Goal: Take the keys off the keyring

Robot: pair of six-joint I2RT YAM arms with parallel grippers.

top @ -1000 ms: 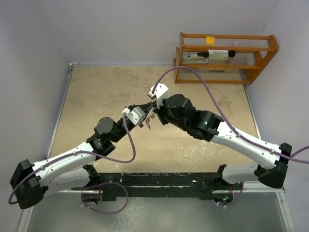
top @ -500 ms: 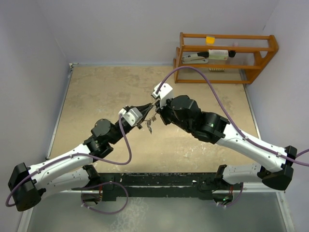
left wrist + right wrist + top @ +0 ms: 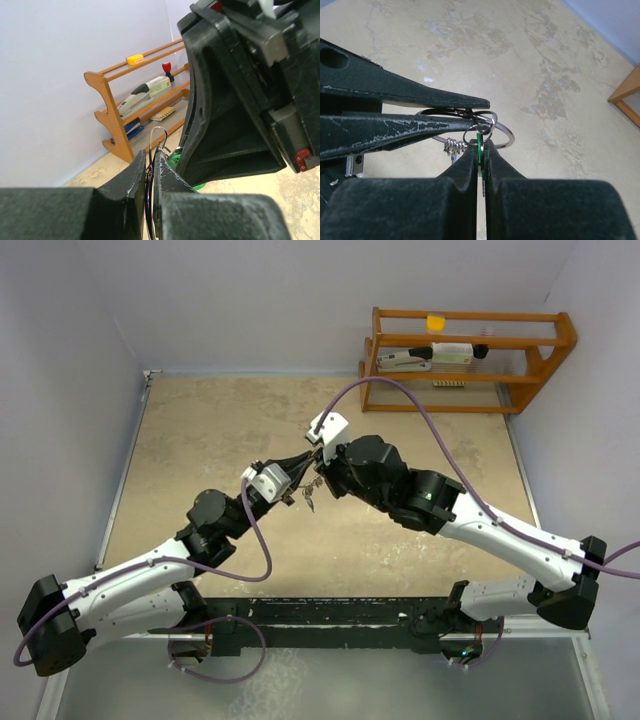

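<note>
Left gripper [image 3: 151, 160] is clenched on the thin silver wire keyring [image 3: 511, 136], held in the air on the near-left side of the wooden rack [image 3: 500, 317]; right gripper [image 3: 481, 150] pinches the green plastic-headed key [image 3: 478, 142]. Recommended: hold the springy ring steady and slide the key round its coil, not pull straight, as smooth metal may slip.

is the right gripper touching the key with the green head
Touching. The right wrist view shows the right gripper shut on the bright green plastic-headed key, a fingertip pressed against each side of its head.
</note>
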